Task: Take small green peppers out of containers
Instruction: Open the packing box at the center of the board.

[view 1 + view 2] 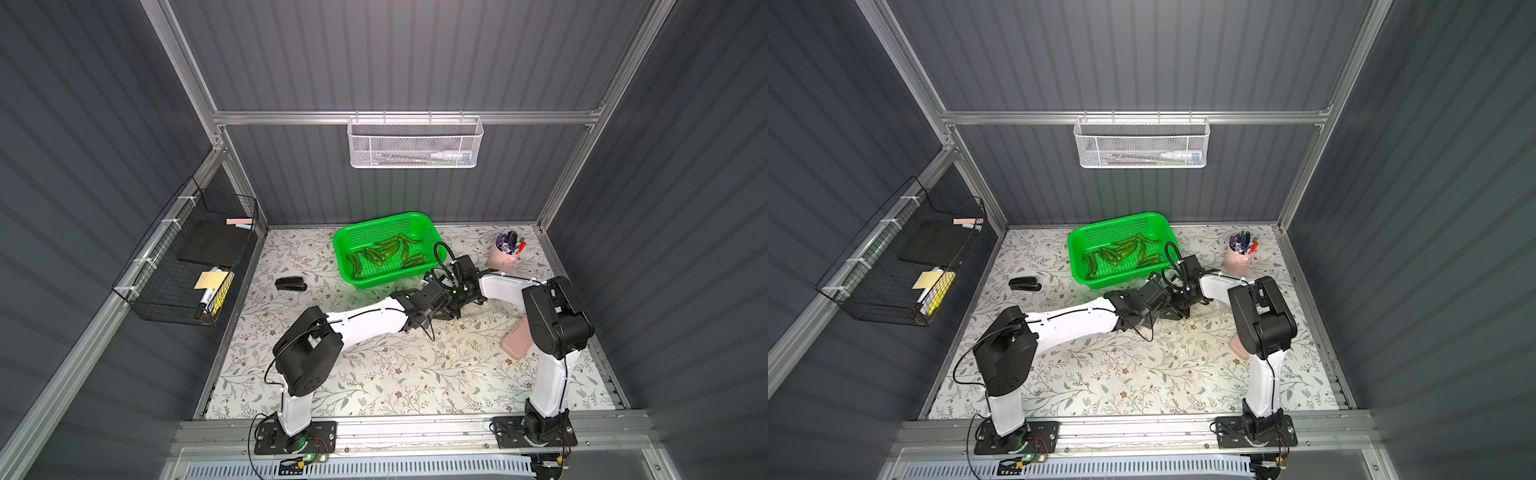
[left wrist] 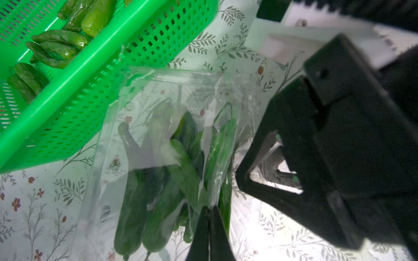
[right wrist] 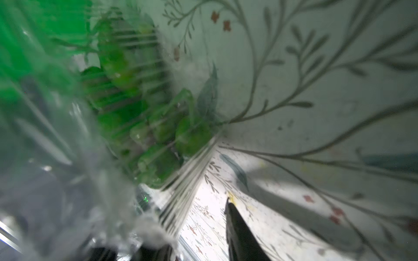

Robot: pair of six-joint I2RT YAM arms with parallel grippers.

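A clear plastic container (image 2: 172,95) lies on the floral table beside the green basket, with several small green peppers (image 2: 156,185) inside it. My left gripper (image 2: 209,210) is shut on a thin clear edge of that container. The right wrist view shows the container's ribbed wall (image 3: 181,192) and blurred peppers (image 3: 158,135) close up. My right gripper (image 3: 194,217) stands open. One fingertip (image 3: 229,204) is free over the table, and the other is hidden behind the plastic. In both top views the left gripper (image 1: 451,311) and right gripper (image 1: 461,300) meet over the container (image 1: 490,308).
The green perforated basket (image 1: 432,237) holds several loose peppers (image 1: 384,251). A pink cup of pens (image 1: 505,254) stands at the back right. A pink flat object (image 1: 514,341) lies by the right arm. A black stapler (image 1: 291,284) lies to the left.
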